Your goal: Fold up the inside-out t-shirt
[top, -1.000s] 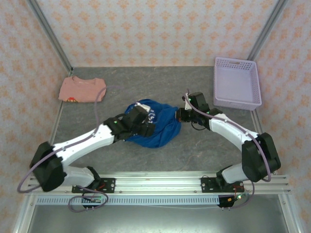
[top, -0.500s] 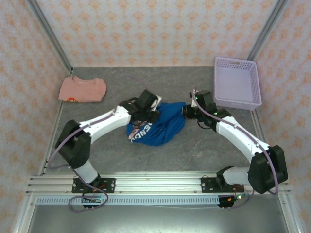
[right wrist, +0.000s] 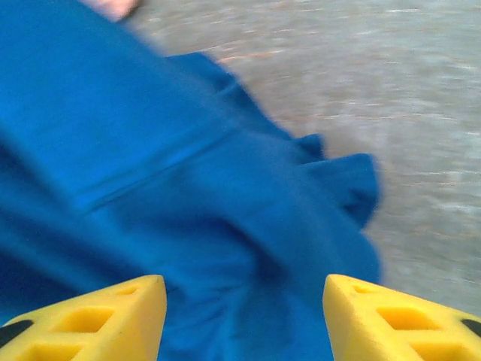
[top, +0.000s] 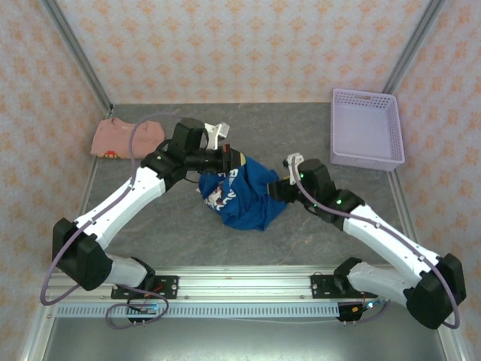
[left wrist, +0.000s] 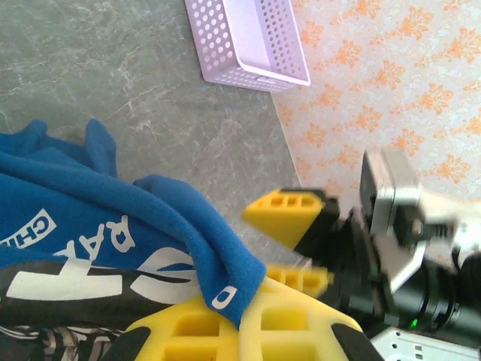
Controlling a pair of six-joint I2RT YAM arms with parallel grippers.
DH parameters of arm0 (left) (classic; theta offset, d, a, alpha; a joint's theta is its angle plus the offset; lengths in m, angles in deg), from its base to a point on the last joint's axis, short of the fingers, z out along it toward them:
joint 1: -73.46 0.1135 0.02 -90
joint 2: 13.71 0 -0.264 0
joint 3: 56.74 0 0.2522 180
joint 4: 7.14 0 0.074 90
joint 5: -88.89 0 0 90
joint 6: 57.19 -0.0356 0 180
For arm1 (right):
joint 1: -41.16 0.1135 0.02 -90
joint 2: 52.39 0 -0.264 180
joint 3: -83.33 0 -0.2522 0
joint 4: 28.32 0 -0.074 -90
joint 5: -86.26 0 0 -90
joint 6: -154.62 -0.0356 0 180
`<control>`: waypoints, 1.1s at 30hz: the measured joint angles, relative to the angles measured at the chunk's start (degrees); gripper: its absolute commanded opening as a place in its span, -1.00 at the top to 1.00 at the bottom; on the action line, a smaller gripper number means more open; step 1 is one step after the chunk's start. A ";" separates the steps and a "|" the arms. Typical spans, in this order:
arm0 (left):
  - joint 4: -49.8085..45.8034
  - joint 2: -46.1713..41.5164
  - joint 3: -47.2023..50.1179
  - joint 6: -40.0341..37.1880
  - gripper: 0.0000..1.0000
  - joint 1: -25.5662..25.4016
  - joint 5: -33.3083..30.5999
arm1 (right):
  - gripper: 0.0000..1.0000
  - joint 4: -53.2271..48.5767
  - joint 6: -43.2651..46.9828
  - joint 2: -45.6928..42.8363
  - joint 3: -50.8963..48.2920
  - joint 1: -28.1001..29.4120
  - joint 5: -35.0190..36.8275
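Observation:
The inside-out t-shirt (top: 246, 194) is a bunched royal-blue heap with pale lettering at mid-table. My left gripper (top: 231, 160) is at its far left corner. In the left wrist view the left gripper (left wrist: 250, 289) is shut, its yellow fingers (left wrist: 301, 323) pinching a folded blue edge of the t-shirt (left wrist: 90, 199). My right gripper (top: 277, 189) stands at the shirt's right side. Its yellow fingers (right wrist: 98, 316) are spread wide, the right gripper (right wrist: 244, 320) open over the blue cloth (right wrist: 173, 150) with nothing clamped. The right gripper's fingers (left wrist: 289, 216) also appear in the left wrist view.
A folded salmon-pink shirt (top: 126, 139) lies at the far left of the table. A lavender basket (top: 366, 128) stands at the far right, and this basket (left wrist: 248, 41) is also in the left wrist view. Grey tabletop (top: 316, 241) lies bare in front.
The left gripper shut on the shirt's edge and drew it up and towards the far side. The right gripper let go of the cloth, opened, and rose a little.

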 measured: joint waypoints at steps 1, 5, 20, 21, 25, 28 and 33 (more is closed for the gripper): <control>0.00 0.00 0.00 0.26 1.00 0.02 0.11 | -0.30 1.07 -0.04 0.37 -0.68 1.27 -0.63; -0.04 -0.02 0.00 0.96 1.00 0.02 0.50 | -0.36 6.71 0.44 6.82 -1.73 3.52 -1.53; -9.57 -1.77 0.57 -5.64 -0.07 9.22 -24.76 | 1.00 20.44 -10.43 6.10 1.88 -8.07 -32.57; -10.58 -1.27 0.50 -6.78 -0.15 9.11 -27.98 | 1.00 21.79 -12.33 5.40 1.86 -8.57 -34.64; -13.27 -4.31 2.29 -11.85 -0.41 6.99 -36.39 | 1.00 25.81 -17.40 5.14 1.95 -10.51 -40.02; -13.60 -12.94 6.93 -14.69 -0.46 1.75 -36.44 | 1.00 24.79 -17.77 6.93 2.89 -11.52 -42.25; -12.46 -17.14 10.47 -16.06 -0.29 -3.43 -29.88 | 1.00 19.58 -14.29 8.09 4.48 -12.52 -44.00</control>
